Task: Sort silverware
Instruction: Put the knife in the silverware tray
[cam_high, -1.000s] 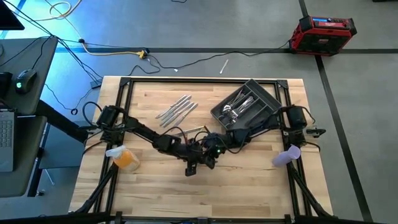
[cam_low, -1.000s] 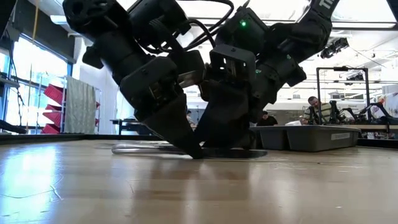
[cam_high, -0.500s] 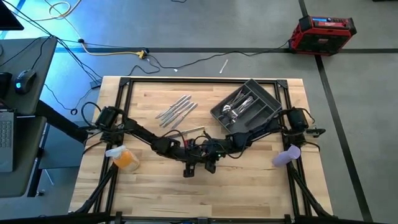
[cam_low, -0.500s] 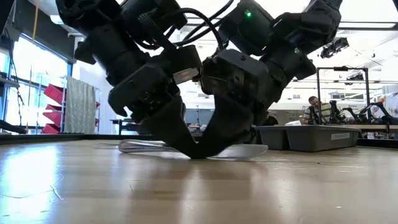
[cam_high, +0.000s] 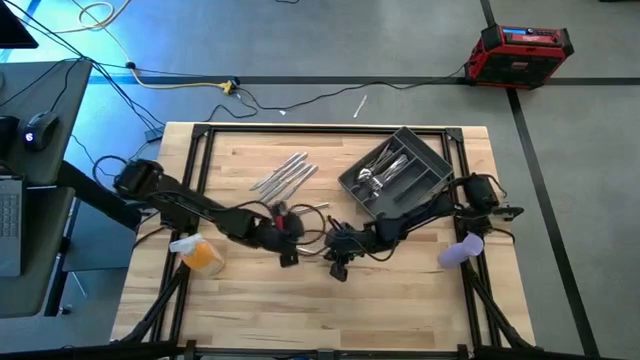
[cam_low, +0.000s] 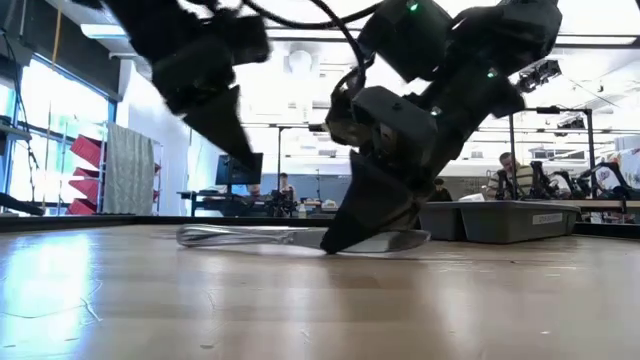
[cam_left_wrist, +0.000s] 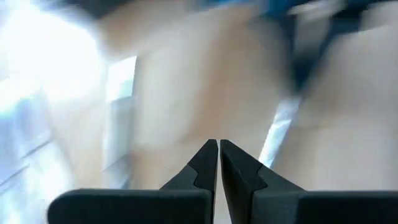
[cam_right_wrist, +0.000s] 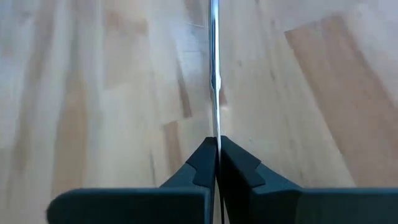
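A slim silver piece of silverware (cam_low: 250, 237) lies on the wooden table near its middle, with my right gripper (cam_low: 338, 243) (cam_right_wrist: 217, 144) shut on it. To its left my left gripper (cam_left_wrist: 219, 146) (cam_high: 289, 256) hangs above the table, shut and with nothing in it. Several more pieces of silverware (cam_high: 285, 175) lie side by side on the table's far half. The dark grey compartmented tray (cam_high: 430, 170) at the far right holds other pieces. My right gripper pinches the slim silver piece (cam_right_wrist: 214, 127) between its two fingers. The fingers slant down at it from above and from the table's right. In the wrist view the piece shows edge-on and runs straight on ahead of the fingertips. It rests on the table along its length (cam_low: 400, 241).
An orange object (cam_high: 203, 252) sits near the left edge and a purple one (cam_high: 460, 250) near the right edge. A black frame (cam_high: 330, 128) borders the table. One loose piece (cam_high: 312, 209) lies just beyond the grippers. People (cam_low: 510, 175) sit in the room behind.
My left gripper has risen from the silver piece and drawn back toward the table's left edge. My right gripper has shut on the piece and stayed low at the table. The piece still lies on the wood.
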